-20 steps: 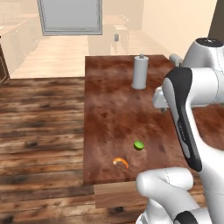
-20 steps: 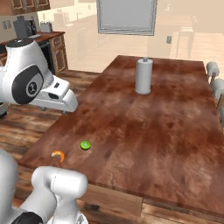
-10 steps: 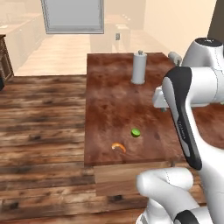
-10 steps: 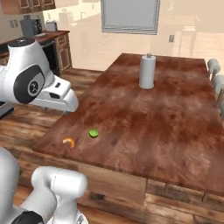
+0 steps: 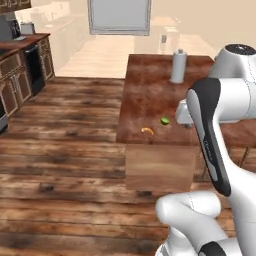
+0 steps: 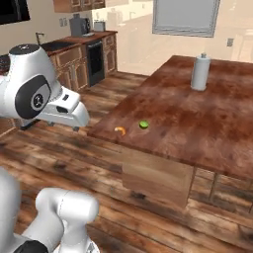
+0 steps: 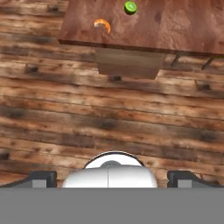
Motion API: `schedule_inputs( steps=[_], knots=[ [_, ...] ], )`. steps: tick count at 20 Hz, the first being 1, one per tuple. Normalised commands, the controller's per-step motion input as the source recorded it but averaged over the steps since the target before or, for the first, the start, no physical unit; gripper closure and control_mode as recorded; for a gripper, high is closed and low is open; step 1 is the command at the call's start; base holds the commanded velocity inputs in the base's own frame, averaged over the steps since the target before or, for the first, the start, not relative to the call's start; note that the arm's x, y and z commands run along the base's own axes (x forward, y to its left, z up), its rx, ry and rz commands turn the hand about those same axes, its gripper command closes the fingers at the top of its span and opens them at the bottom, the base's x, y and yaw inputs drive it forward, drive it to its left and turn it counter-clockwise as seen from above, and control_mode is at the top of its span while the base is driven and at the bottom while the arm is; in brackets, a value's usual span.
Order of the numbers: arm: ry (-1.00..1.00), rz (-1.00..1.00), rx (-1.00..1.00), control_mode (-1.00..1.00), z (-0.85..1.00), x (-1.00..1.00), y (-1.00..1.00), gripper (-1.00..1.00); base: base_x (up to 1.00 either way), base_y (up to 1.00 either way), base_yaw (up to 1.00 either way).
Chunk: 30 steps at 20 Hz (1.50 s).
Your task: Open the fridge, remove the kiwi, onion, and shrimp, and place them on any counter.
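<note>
I read two of three done: kiwi [image 5: 165, 120] and shrimp [image 5: 147, 131] sit on the counter [image 5: 150, 95], centre of the left base view. Onion remains. My gripper [image 7: 109, 177], bottom of the hand view, is wide open and empty.

No readable text, label, brand, number or sign in any view. Counter top [image 5: 150, 95], white canister [image 5: 177, 66] at upper centre right, dark cabinets [image 6: 81, 62] at upper left: all plain, no markings. Grey panel [image 6: 185, 17] at top of frame blank.
</note>
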Motion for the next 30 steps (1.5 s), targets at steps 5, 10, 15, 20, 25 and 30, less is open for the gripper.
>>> schedule_inputs(
  steps=[5,10,15,20,25,30],
  knots=[
    [0.00,0.00,0.00,1.00,0.00,0.00,0.00,-1.00,-0.56,0.14,0.74],
    [0.00,0.00,0.00,1.00,0.00,0.00,0.00,-1.00,-0.25,0.09,1.00],
    [0.00,0.00,0.00,1.00,0.00,0.00,0.00,-1.00,-0.16,0.04,1.00],
    [0.00,0.00,0.00,1.00,0.00,0.00,0.00,-1.00,-0.11,0.11,1.00],
    [0.00,0.00,0.00,1.00,0.00,0.00,0.00,-1.00,0.02,0.35,0.78],
    [0.00,0.00,0.00,1.00,0.00,0.00,0.00,-1.00,0.46,0.10,0.09]
  ],
)
